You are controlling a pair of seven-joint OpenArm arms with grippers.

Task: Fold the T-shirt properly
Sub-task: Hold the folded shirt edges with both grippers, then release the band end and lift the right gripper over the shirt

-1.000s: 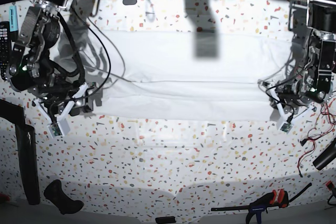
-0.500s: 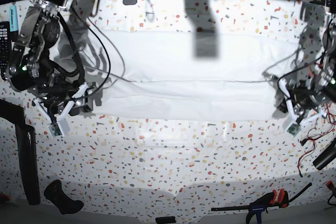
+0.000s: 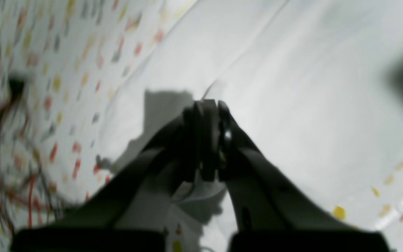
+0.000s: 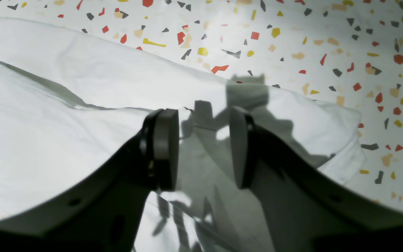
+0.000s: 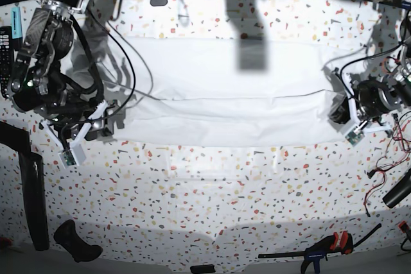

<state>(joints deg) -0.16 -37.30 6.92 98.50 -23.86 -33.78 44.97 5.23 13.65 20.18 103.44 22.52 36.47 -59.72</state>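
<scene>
The white T-shirt (image 5: 225,88) lies as a long band across the speckled table, with a fold line along its middle. At its right end in the base view, my left gripper (image 5: 341,117) is shut on the T-shirt's edge. In the blurred left wrist view its tips (image 3: 205,108) press together, and a crease in the cloth (image 3: 292,87) runs away from them. My right gripper (image 5: 80,136) hangs at the shirt's other end. In the right wrist view it (image 4: 203,147) is open above the cloth (image 4: 65,133), with nothing between its pads (image 4: 166,147).
Black tools lie along the base view's left edge: a bar (image 5: 33,197) and a handle (image 5: 77,242). A clamp (image 5: 327,245) lies at the front right. Red wires (image 5: 385,165) and a black cylinder (image 5: 398,190) sit at the right. Cables hang behind the arms.
The arm on the base view's right has risen and turned at the shirt's end, and the fold line there has lifted. The other arm has stayed still.
</scene>
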